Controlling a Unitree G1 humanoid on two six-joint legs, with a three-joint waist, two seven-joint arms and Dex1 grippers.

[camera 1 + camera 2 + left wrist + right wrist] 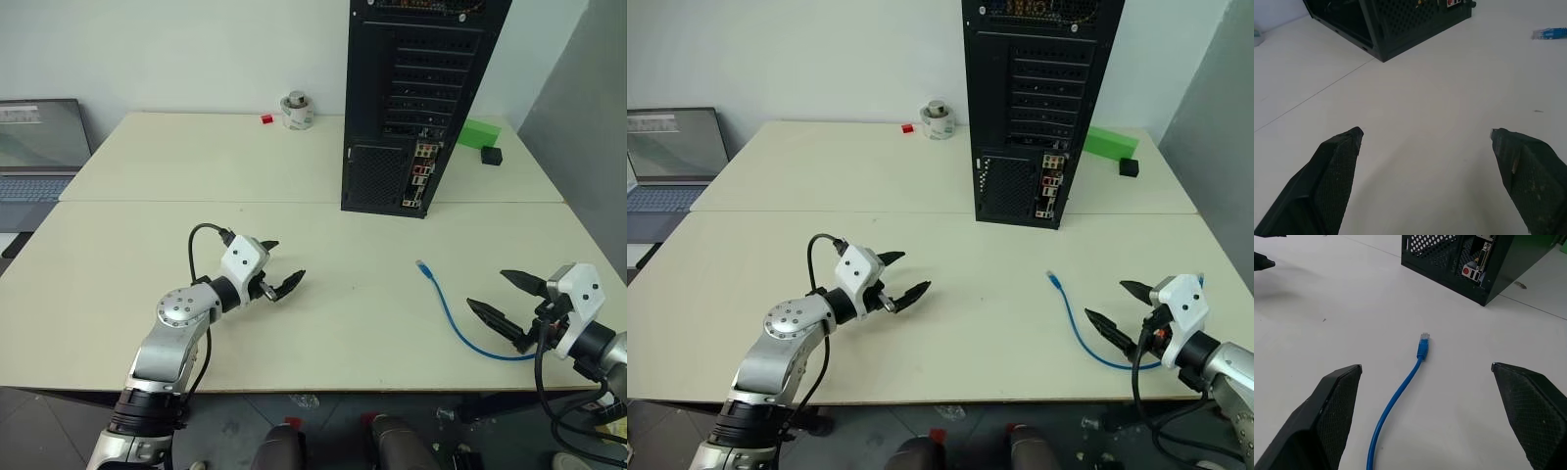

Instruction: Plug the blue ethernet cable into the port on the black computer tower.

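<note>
Counts: one thin bright blue ethernet cable [453, 315], one tall black metal computer tower [419, 98], two cream tables [323, 323] pushed edge to edge, one grey laptop [37, 157], one roll of tape [297, 111], one green box [478, 134], two claws.
Left claw [281, 264]: spread wide, holding nothing, hovering over bare table, well apart from the cable.
Right claw [505, 300]: spread wide, empty, its fingers either side of the cable's near stretch without touching it.
Cable: lies loose on the near table in a gentle curve, its pale clear plug [1424, 338] pointing towards the tower, unplugged.
Tower: upright on the far table, rear facing the robot, perforated slot covers above, mesh vent and a narrow strip of red-and-white ports [423, 174] low down.
</note>
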